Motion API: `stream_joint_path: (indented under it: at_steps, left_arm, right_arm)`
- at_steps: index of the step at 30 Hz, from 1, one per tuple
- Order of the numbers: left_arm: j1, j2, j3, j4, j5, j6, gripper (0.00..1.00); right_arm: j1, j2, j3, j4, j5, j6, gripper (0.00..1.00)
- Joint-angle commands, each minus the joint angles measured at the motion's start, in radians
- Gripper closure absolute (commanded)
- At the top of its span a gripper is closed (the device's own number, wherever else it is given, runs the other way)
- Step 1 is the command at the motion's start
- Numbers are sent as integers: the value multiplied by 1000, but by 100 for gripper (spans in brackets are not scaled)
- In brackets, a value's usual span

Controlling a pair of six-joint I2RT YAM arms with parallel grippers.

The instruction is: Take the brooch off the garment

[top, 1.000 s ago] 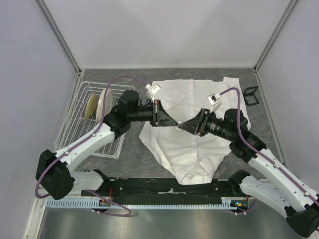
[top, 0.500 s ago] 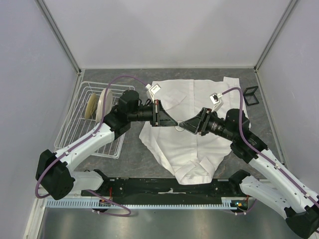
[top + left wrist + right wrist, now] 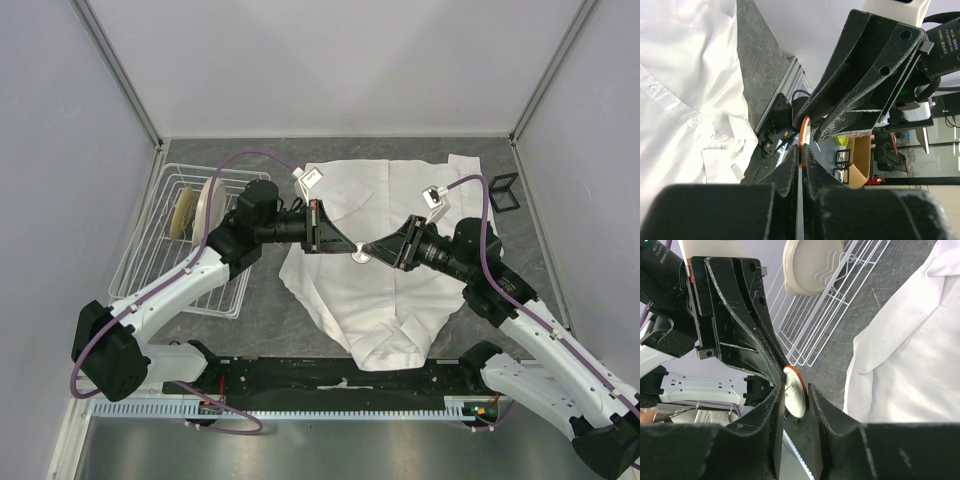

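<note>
The brooch (image 3: 362, 254), a small pale round disc with an orange-brown rim, hangs in the air above the white shirt (image 3: 385, 300). My left gripper (image 3: 349, 249) is shut on its edge; in the left wrist view the brooch (image 3: 803, 126) shows edge-on between the fingers of that gripper (image 3: 800, 148). My right gripper (image 3: 374, 250) faces it from the right. In the right wrist view the brooch (image 3: 796, 401) sits between my right gripper's (image 3: 796, 388) jaws, with a gap on one side. The shirt lies flat and also shows in both wrist views (image 3: 680, 75) (image 3: 910, 350).
A white wire rack (image 3: 160, 255) holding cream plates (image 3: 205, 205) stands at the left; it also shows in the right wrist view (image 3: 825, 315). A small black wire-frame stand (image 3: 505, 192) is at the back right. White walls enclose the table.
My right gripper has shifted slightly away from the left gripper and turned, so the brooch's pale face now shows between the two grippers. The left arm has stayed still.
</note>
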Motion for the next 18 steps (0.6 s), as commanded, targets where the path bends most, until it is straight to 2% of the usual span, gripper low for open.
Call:
stream_joint_path:
  at_steps: [1,12,18]
  left_arm:
    - [-5,3,41,19,47,21,98]
    - [-5,15,57,33,67,-10,98]
    - [-5,37,48,94,106,-88,98]
  right_arm:
    - [0,1,16,45,-10,-10,69]
    - [0,25,5,57,-33,-20,74]
    - [-2,37,-4,83,-46,-21,76]
